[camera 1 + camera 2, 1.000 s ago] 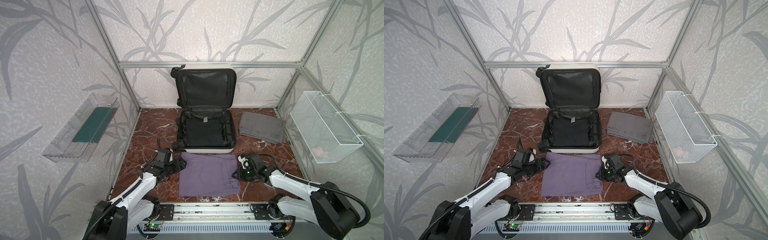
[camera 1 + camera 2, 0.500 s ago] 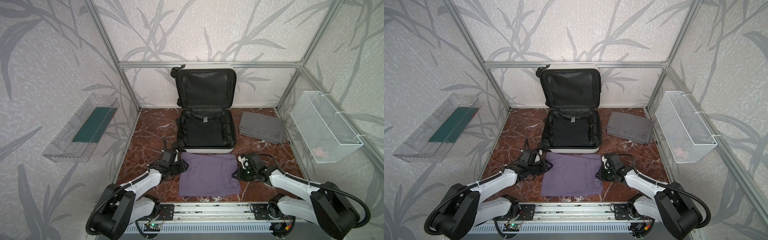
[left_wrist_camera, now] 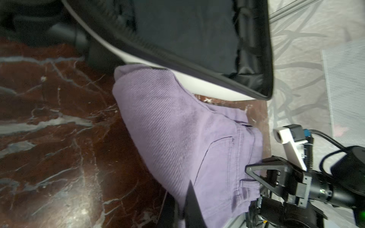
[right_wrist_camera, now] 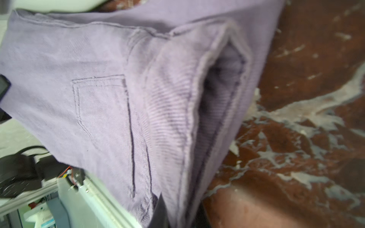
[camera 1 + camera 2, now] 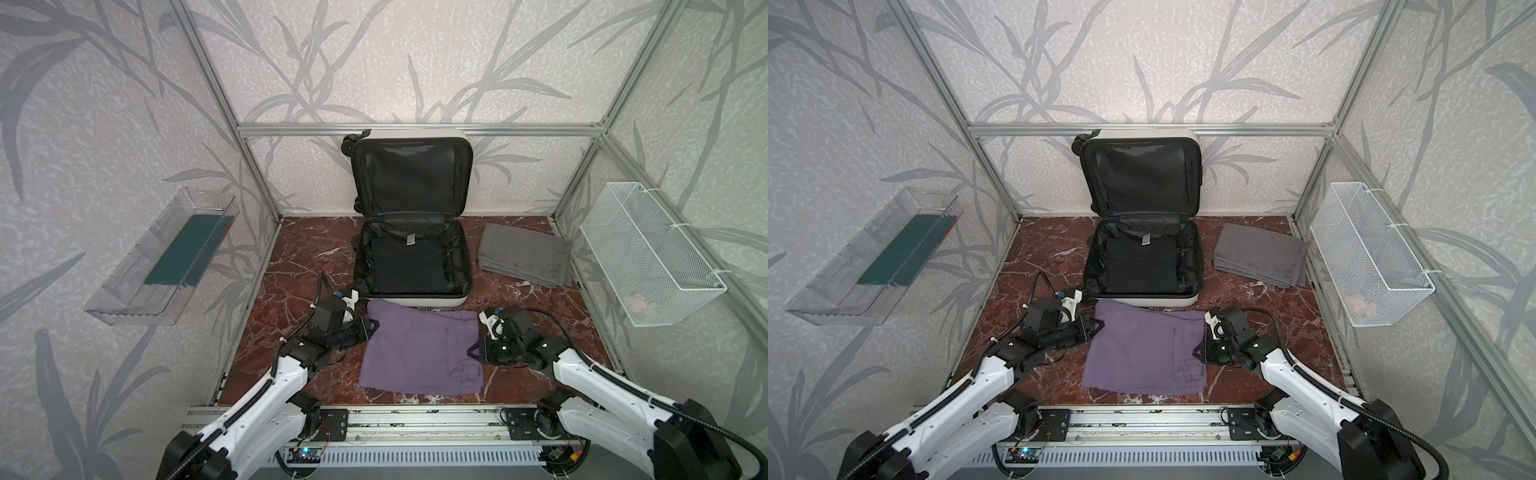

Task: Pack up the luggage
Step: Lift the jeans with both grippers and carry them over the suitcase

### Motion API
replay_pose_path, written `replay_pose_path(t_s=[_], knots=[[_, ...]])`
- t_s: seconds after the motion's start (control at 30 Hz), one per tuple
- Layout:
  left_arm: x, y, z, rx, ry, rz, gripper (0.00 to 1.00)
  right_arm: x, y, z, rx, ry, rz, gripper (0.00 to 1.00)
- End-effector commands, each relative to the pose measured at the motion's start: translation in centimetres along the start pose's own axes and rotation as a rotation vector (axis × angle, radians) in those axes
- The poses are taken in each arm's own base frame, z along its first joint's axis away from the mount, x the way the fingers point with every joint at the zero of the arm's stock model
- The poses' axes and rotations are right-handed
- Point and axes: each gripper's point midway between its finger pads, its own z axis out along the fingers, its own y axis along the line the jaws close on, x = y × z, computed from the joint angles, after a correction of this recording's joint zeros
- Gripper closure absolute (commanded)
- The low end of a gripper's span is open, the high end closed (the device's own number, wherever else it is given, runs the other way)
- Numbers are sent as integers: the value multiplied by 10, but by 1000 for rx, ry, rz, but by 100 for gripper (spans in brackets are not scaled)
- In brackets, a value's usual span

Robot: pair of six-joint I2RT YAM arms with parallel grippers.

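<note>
The luggage (image 5: pixel 411 300) (image 5: pixel 1142 300) lies open at the back middle, its lid leaning on the wall, with a black folded garment in its black-lined base. Folded purple trousers (image 5: pixel 419 353) (image 5: pixel 1142 353) lie flat just in front of it. My left gripper (image 5: pixel 371 326) (image 5: pixel 1096 326) is shut on the trousers' left edge; in the left wrist view the cloth (image 3: pixel 177 128) runs between the jaws of the gripper (image 3: pixel 181 205), below the luggage's white shell (image 3: pixel 197 86). My right gripper (image 5: pixel 473 351) (image 5: pixel 1198 351) (image 4: pixel 177 213) is shut on the right edge, at the waistband (image 4: pixel 197 118).
A folded grey towel (image 5: pixel 523 255) lies right of the luggage. A white wire basket (image 5: pixel 648 253) with something pink in it hangs on the right wall. A clear tray (image 5: pixel 162 257) with a green item is fixed to the left wall. A metal rail (image 5: pixel 415 424) runs along the front.
My left gripper moved right to the trousers' left edge and shut on it. The right arm and the trousers have shifted slightly.
</note>
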Motion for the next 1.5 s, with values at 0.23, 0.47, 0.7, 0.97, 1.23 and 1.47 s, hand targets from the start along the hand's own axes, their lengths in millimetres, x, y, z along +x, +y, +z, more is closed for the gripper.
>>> replay_pose_path(t_s=[0.23,0.47,0.7,0.97,1.23,1.47], knots=[[-52,-71,-66,114,-197,53,100,-19,60,-64,-116,-89,-110,100],[-91,-93,-70,59,-261,151,100,-57,97,-89,-138,-170,-184,100],[-159,-110,-58,-22,-328,256,100,-130,127,-100,-116,-274,-236,100],[-226,-111,-19,-85,-323,319,100,-220,140,-103,-144,-348,-171,100],[-263,-89,25,-158,-293,321,100,-279,135,-81,-114,-352,-136,100],[-275,-62,58,-205,-252,310,100,-304,114,-42,-80,-308,-117,100]])
